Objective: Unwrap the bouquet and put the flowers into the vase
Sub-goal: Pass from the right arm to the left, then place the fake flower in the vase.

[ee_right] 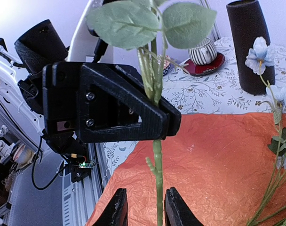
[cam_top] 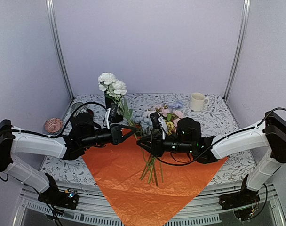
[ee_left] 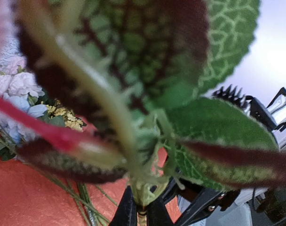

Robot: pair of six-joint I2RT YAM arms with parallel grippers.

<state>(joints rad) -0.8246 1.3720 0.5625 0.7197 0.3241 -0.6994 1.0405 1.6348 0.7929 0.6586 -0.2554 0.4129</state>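
My left gripper (cam_top: 132,132) is shut on a green leafy stem (ee_right: 157,160) held over the spread orange sheet (cam_top: 147,183). In the left wrist view, its fingers (ee_left: 126,213) pinch the stem partway up and green-and-maroon leaves (ee_left: 180,56) fill the frame. My right gripper (ee_right: 145,192) is open, its fingers either side of the same stem just below the left gripper (ee_right: 166,120), with gaps on both sides. The other flowers (cam_top: 162,117) lie in a heap, stems (cam_top: 151,169) on the sheet. The black vase (cam_top: 108,100) at the back is empty.
A white mug (cam_top: 197,101) stands at the back right. A striped cup on a red saucer (ee_right: 203,52) sits beside the vase (ee_right: 249,44). A reddish round object (cam_top: 53,125) is at the table's left edge. The orange sheet overhangs the near edge.
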